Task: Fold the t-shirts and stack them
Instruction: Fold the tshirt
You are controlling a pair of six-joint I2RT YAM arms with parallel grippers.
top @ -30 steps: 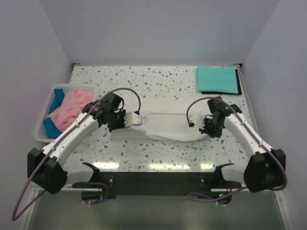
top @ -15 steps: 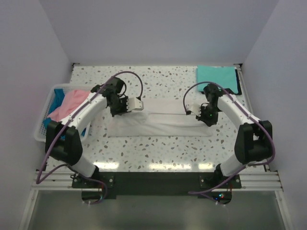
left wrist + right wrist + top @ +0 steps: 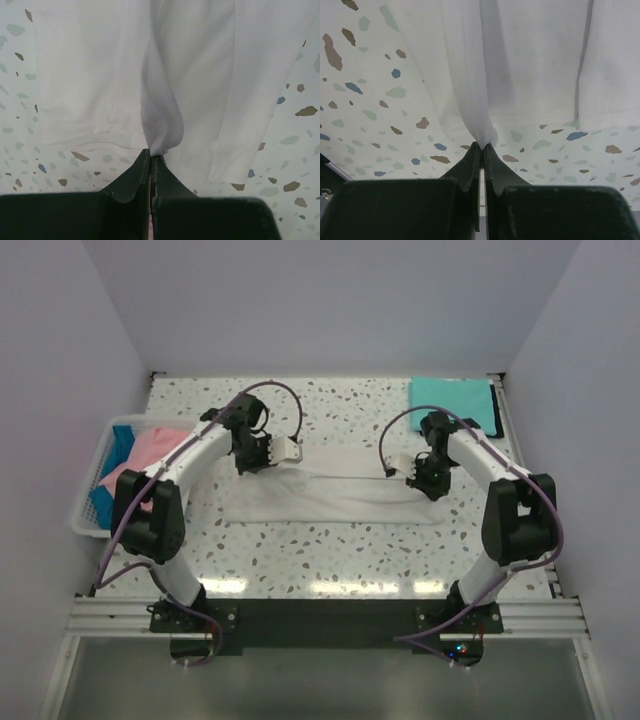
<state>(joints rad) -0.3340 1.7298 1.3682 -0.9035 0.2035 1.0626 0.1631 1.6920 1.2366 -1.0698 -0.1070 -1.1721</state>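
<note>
- The white t-shirt (image 3: 330,497) is lying in the middle of the table (image 3: 350,405), spread as a long flat band from left to right, with one layer folded over along its length.
- The left end of this shirt is being pinched by the left gripper (image 3: 275,453). In the left wrist view the jaws (image 3: 151,152) are pressing together on a small raised fold of the white cloth (image 3: 200,75), and the rest of the cloth is resting flat on the speckled surface.
- The right end is being pinched by the right gripper (image 3: 412,470). In the right wrist view its jaws (image 3: 481,146) are closing tightly on a lifted edge of the same cloth (image 3: 535,60), which is hanging down from the grip to the table.
- Both arms are reaching inward from their bases, one to each end of the shirt.
- The teal t-shirt (image 3: 452,405) is lying folded in a neat rectangle at the far right corner of the table, apart from the white one. A dark edge is showing along its right side.
- The pink t-shirt (image 3: 150,448) and the blue t-shirt (image 3: 120,440) are lying crumpled together inside the basket (image 3: 85,510) at the left edge of the table, the pink one on top.
</note>
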